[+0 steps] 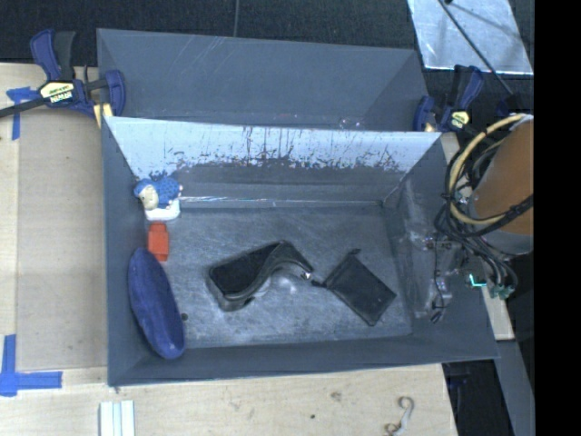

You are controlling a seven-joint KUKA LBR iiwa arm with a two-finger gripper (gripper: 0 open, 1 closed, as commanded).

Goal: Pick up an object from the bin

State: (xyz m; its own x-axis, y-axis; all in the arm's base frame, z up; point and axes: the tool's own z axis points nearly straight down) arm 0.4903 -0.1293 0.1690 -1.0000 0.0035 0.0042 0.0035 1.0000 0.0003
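While claw [435,289] hangs over bin's right wall [410,234], black pad [363,288] nearest

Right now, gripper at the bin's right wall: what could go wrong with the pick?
1. The gripper hangs over the bin's right wall; going down here it may scrape the slope.
2. The nearest thing, a flat black pad, lies flat on the floor, probably hard to pinch.
3. That pad almost meets the black shoe-shaped thing beside it; a grasp there might drag both.
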